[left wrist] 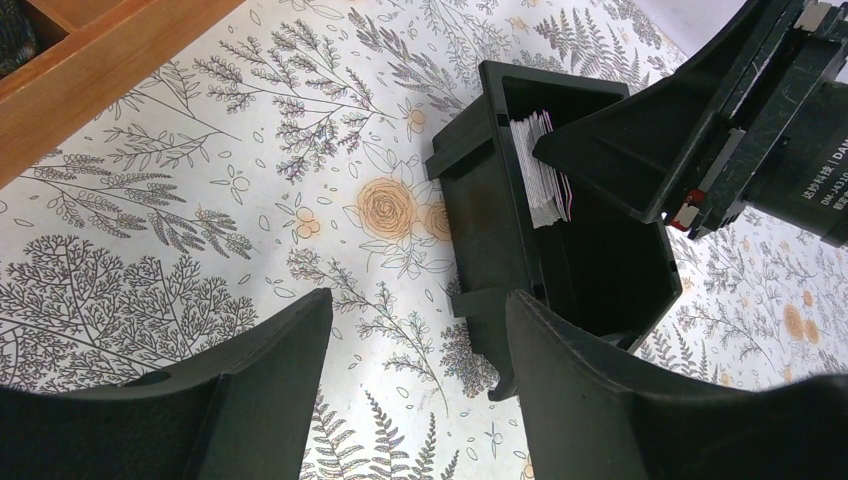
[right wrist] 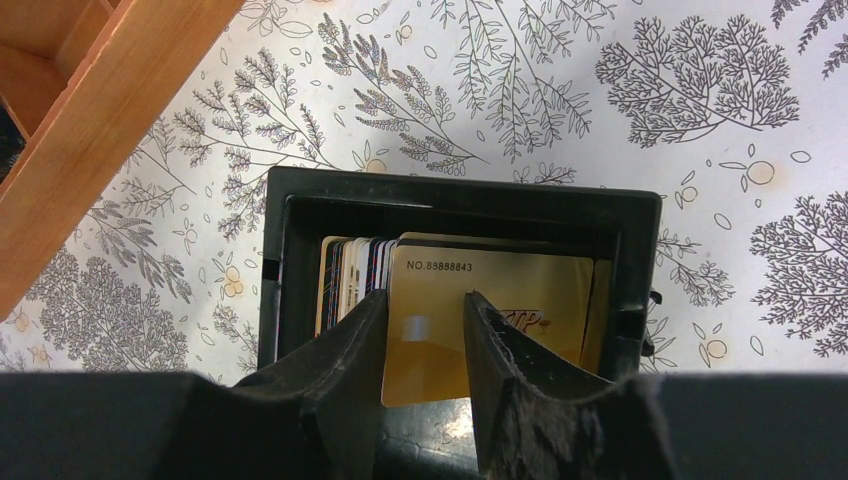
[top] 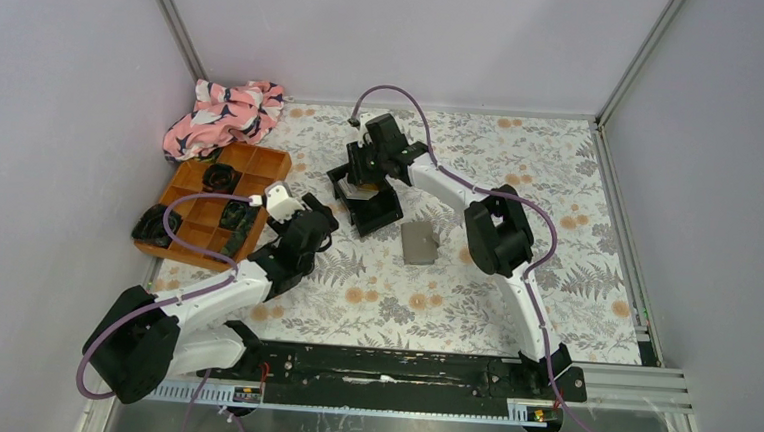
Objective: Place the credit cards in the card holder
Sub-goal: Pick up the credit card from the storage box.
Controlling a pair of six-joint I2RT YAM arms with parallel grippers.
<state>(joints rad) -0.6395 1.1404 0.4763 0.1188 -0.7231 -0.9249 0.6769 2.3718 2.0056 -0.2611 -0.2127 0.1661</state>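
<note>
Several credit cards [right wrist: 350, 275] stand on edge inside the black square tray [right wrist: 450, 195], with a gold one [right wrist: 520, 280] leaning in front of the stack. My right gripper [right wrist: 425, 310] reaches down into that tray [top: 378, 218]; its jaws are narrowly apart, and the gold card's face shows through the gap. From the left wrist view the cards' white edges [left wrist: 540, 165] sit just beside a right finger [left wrist: 640, 140]. The grey card holder [top: 418, 241] lies flat on the cloth to the right of the tray. My left gripper [left wrist: 420, 340] hangs open over the cloth beside the tray [left wrist: 490, 230], holding nothing.
An orange compartment tray [top: 188, 209] with dark items in it sits at the left, close to my left arm. A pink patterned cloth [top: 224, 116] is bunched in the back left corner. Grey walls enclose the floral table on three sides.
</note>
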